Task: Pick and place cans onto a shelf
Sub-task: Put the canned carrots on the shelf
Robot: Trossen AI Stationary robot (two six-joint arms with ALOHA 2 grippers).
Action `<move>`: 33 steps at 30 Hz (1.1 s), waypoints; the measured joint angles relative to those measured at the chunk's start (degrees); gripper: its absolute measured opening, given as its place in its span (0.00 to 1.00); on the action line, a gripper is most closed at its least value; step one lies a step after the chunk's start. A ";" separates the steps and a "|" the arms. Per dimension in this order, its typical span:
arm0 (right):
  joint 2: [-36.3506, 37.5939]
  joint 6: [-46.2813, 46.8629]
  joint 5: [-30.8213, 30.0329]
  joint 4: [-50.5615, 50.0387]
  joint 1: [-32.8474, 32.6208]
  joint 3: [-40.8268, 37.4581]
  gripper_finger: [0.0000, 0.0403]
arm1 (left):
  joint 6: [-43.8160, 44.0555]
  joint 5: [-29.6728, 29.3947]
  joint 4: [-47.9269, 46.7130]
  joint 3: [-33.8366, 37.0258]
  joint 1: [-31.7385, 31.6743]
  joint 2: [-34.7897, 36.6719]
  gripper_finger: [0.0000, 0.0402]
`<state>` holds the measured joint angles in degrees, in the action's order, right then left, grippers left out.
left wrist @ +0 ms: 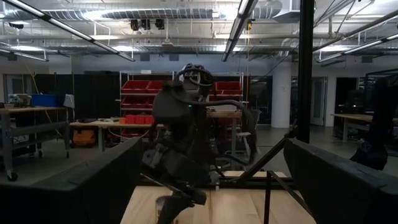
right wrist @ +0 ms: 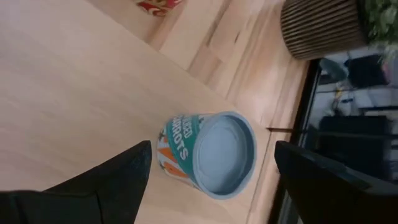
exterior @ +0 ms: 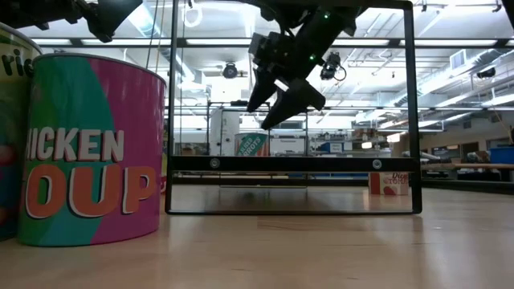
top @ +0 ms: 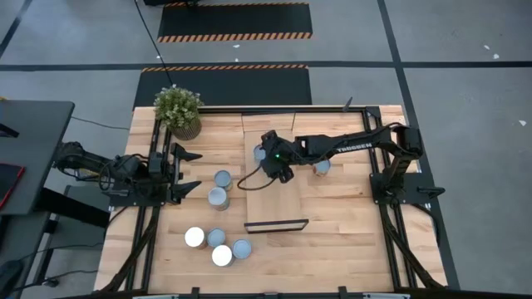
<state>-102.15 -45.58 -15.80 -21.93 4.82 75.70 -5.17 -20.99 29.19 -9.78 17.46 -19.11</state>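
The shelf (top: 278, 203) is a pale wood board with black end frames, lying mid-table. One can with a teal label (right wrist: 211, 155) stands upright on its far left part; it also shows in the high view (top: 258, 152) and the low view (exterior: 251, 144). My right gripper (right wrist: 212, 146) is open above this can, its fingers on either side and apart from it; it also shows in the low view (exterior: 261, 116). Another can (top: 322, 167) stands just right of the shelf. Several cans (top: 218, 198) stand on the table left of the shelf. My left gripper (top: 193, 170) waits open at the table's left.
A potted plant (top: 179, 110) stands at the far left corner. A group of cans (top: 220, 247) stands near the front edge, left of the shelf; one of them, a pink and teal soup can (exterior: 88, 148), fills the low view's left. Black frame rails run along both table sides.
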 joint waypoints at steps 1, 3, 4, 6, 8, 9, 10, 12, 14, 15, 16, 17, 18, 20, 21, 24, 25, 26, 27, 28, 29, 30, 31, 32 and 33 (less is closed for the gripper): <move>0.00 -0.65 -0.36 0.02 -0.04 0.00 0.86 | 0.00 0.02 0.00 0.00 0.00 -0.01 0.99; 0.00 -1.14 -0.51 0.14 0.50 -0.06 0.86 | 0.00 0.01 0.00 0.00 0.00 -0.01 0.99; 0.03 -1.20 -0.67 1.20 0.75 -0.55 0.86 | 0.00 0.02 0.00 0.00 0.00 -0.01 0.99; 0.04 -1.93 -0.89 4.35 1.29 -2.23 0.86 | 0.00 0.00 0.00 0.00 -0.01 0.00 0.99; 0.04 -2.85 -1.00 7.26 1.60 -3.83 0.86 | 0.02 0.00 0.01 0.00 0.01 0.00 0.99; 0.04 -3.48 -0.84 8.62 1.64 -4.42 0.86 | 0.02 0.00 0.02 0.00 0.01 0.00 0.99; 0.04 -4.12 -0.43 10.24 1.61 -5.08 0.86 | 0.02 0.00 0.01 0.00 0.00 -0.01 0.99; 0.04 -5.37 0.38 14.26 1.58 -6.96 0.86 | 0.04 0.01 0.02 0.00 0.00 0.00 0.99; -0.02 -6.20 0.37 18.90 1.58 -8.32 0.86 | 0.00 0.00 0.02 0.00 -0.01 0.00 0.99; -0.02 -6.86 0.55 21.32 1.59 -8.61 0.86 | 0.02 0.00 0.02 0.00 -0.01 0.00 0.99; 0.06 -7.65 0.98 23.49 1.70 -8.89 0.86 | 0.02 0.00 0.02 0.00 0.00 0.00 0.99; 0.11 -8.84 1.49 25.18 1.82 -9.28 0.86 | 0.01 0.01 0.04 0.00 0.01 -0.02 0.99; 0.09 -10.00 1.66 27.24 1.96 -9.85 0.86 | 0.00 0.01 0.04 0.00 0.00 -0.01 0.99; -0.03 -11.10 0.62 31.25 2.03 -10.36 0.86 | 0.00 0.00 0.04 0.00 -0.01 -0.02 0.99; -0.03 -11.14 -0.78 33.19 2.03 -10.33 0.86 | 0.01 0.01 0.04 0.00 -0.01 0.00 0.99; 0.48 -9.36 -7.27 32.59 0.68 -8.85 0.86 | 0.04 0.00 0.04 0.00 0.00 -0.01 0.99; 0.48 -8.52 -8.81 30.65 -0.05 -7.83 0.86 | 0.04 0.00 0.04 0.00 -0.01 0.00 0.99; 0.53 -8.00 -9.75 27.51 -0.73 -6.78 0.86 | 0.04 0.02 0.04 0.00 -0.01 0.00 0.99; 0.69 -7.06 -10.00 23.80 -1.21 -5.91 0.86 | 0.04 0.00 0.04 0.00 0.01 0.00 0.99; 0.76 -5.88 -9.85 19.97 -1.55 -5.08 0.86 | 0.08 0.00 0.04 0.00 0.00 0.00 0.99; 0.76 -4.51 -9.52 16.89 -1.74 -4.47 0.86 | 0.27 0.02 0.04 0.00 0.00 0.00 0.99; 0.76 -3.16 -9.42 14.58 -1.86 -4.20 0.86 | 0.47 0.01 0.02 0.00 -0.01 -0.02 0.99; 0.76 -2.16 -9.87 12.59 -1.81 -4.13 0.86 | 0.79 0.00 0.02 0.00 0.00 -0.01 0.99; 0.76 -1.44 -10.66 10.78 -1.79 -4.13 0.86 | 1.07 0.00 -0.06 0.00 0.00 0.00 0.99; 0.76 -1.01 -12.05 8.85 -1.75 -4.13 0.86 | 1.21 0.01 -0.22 0.00 0.00 0.00 0.99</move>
<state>-101.38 -46.59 -27.85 -13.08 3.07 71.57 -3.96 -20.99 28.97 -9.78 17.46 -19.12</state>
